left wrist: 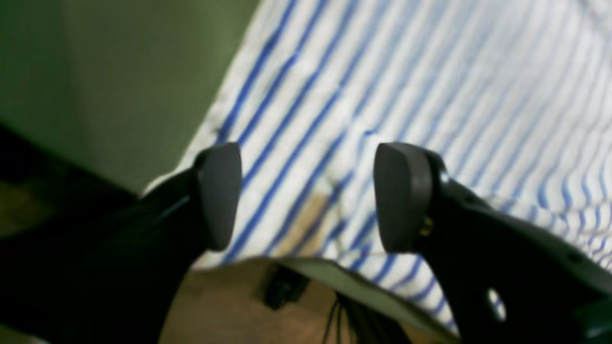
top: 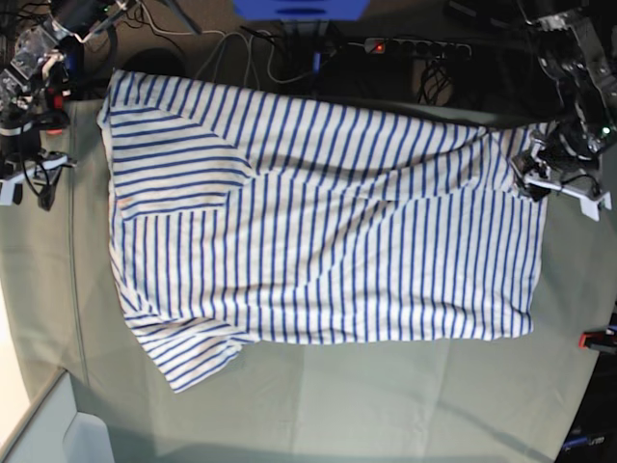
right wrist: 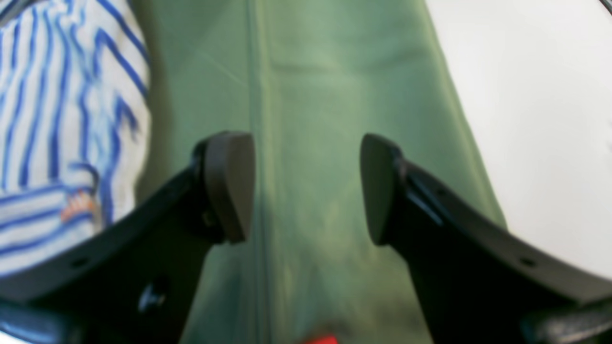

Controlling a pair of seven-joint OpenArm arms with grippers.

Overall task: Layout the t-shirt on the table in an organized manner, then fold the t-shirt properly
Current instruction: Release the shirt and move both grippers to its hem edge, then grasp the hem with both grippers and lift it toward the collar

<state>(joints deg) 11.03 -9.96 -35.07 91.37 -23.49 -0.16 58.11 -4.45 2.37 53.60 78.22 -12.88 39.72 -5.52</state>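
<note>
The t-shirt (top: 318, 222) lies spread flat across the middle of the counter (top: 386, 395), its stripes running across its width, one sleeve folded over the body near the far left corner and the other sleeve poking out toward the near left. The shirt's far edge reaches the counter's back rim, where cables and a power strip (top: 415, 46) sit on the dark floor beyond. A red clamp (top: 598, 339) grips the counter's right edge.

The left gripper (left wrist: 306, 196) hovers over the shirt's corner at the counter's edge, jaws spread apart with striped cloth showing between them and nothing pinched. The right gripper (right wrist: 306, 188) hangs over bare green counter cloth just beside the shirt's edge, jaws likewise spread and empty; a crease line in the cloth runs between them. No containers are visible on the counter.
</note>
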